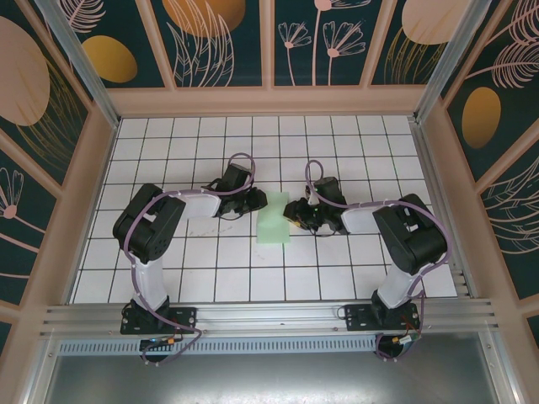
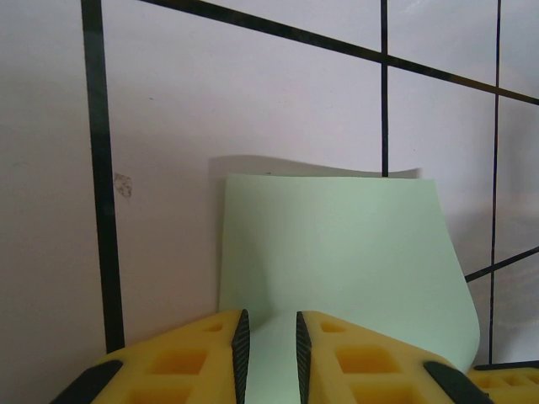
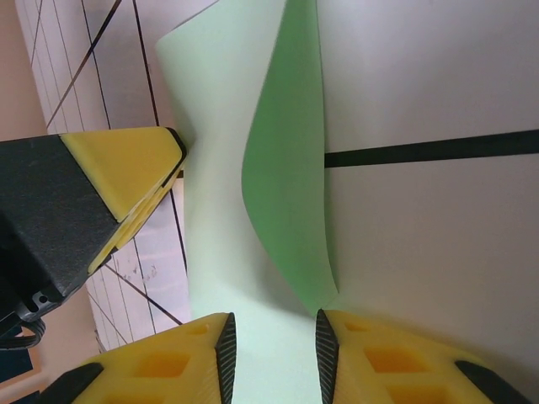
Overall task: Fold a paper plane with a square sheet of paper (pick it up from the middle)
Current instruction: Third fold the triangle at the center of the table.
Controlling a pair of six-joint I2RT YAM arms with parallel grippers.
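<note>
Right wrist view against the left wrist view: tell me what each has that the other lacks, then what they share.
Right wrist alone: the left hand reaching in from the side, and the square sheet of paper curling up with a darker green face. Left wrist alone: the sheet lying mostly flat, far edge lifted slightly over its shadow. Both: the sheet running between that camera's own yellow fingers, and the white gridded table.

White black-gridded tabletop (image 1: 194, 278), dark teal floral wall panels (image 1: 227, 42), pale wooden frame (image 1: 269, 101), aluminium rail (image 1: 269, 316)
</note>
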